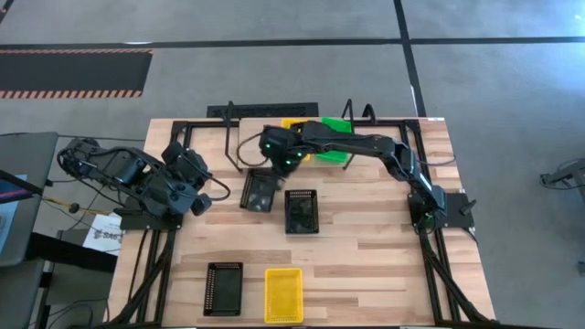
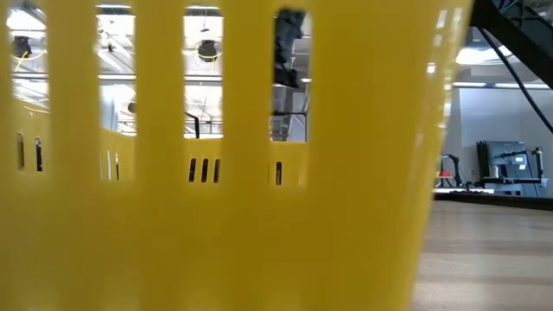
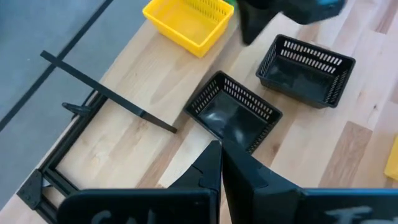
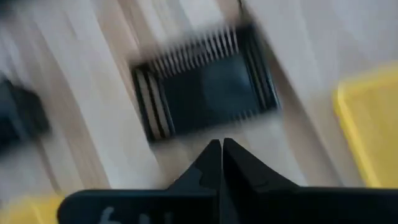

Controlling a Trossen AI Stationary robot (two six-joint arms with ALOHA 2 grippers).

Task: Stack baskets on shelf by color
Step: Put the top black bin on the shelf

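The shelf (image 1: 370,114) stands at the table's far edge. On it sit a yellow basket (image 1: 292,123) and a green basket (image 1: 335,151), partly hidden under my right arm. Two black baskets (image 1: 259,190) (image 1: 301,210) rest on their bottoms mid-table. A third black basket (image 1: 224,288) and a yellow basket (image 1: 283,294) lie near the front edge. My right gripper (image 4: 221,149) hovers shut and holding nothing above the left one of the mid-table black baskets (image 4: 205,93). My left gripper (image 3: 221,149) waits shut over the table's left side, pointing at the same basket (image 3: 233,112).
The near yellow basket (image 2: 216,216) stands right before the low camera and fills most of that view. Bare wood lies between the mid-table baskets and the front ones. The shelf's black frame bar (image 3: 106,93) shows in the left wrist view.
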